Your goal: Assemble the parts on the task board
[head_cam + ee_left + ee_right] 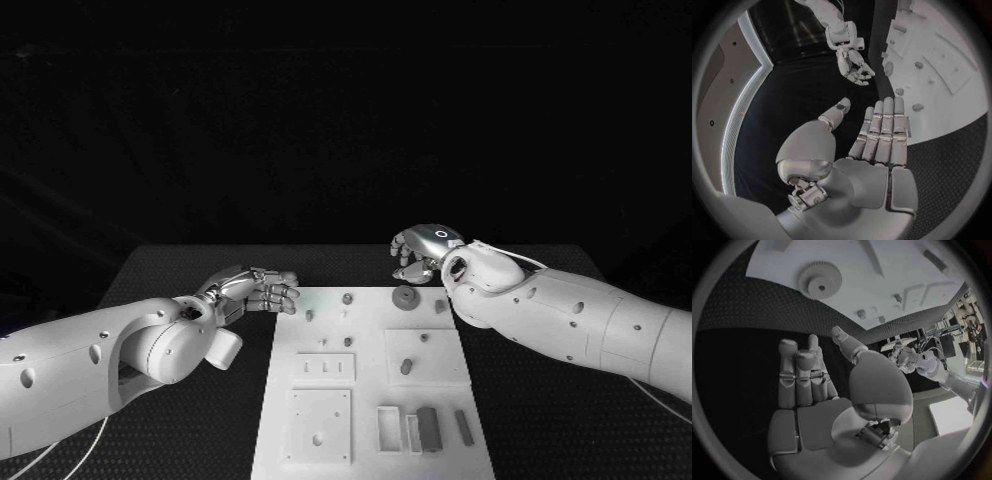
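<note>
The white task board [368, 400] lies in the middle of the black table. A grey gear [407, 297] lies flat near its far edge, seen also in the right wrist view as a gear [820, 280] on the board [879, 300]. My right hand [423, 252] hovers just beyond and above the gear, holding nothing, with its fingers [801, 375] partly curled. My left hand [257, 290] is by the board's far left corner, and its fingers [882, 130] are straight with nothing in them. The left wrist view shows the right hand [856, 65] off the board's [942, 75] edge.
Small grey pegs [348, 297] stand near the board's far edge. A grey oval piece [405, 367] sits mid-board. Dark bars [428, 420] and a slim strip [463, 425] lie at the near right beside a white holder [389, 428]. Recessed white plates [320, 425] fill the near left.
</note>
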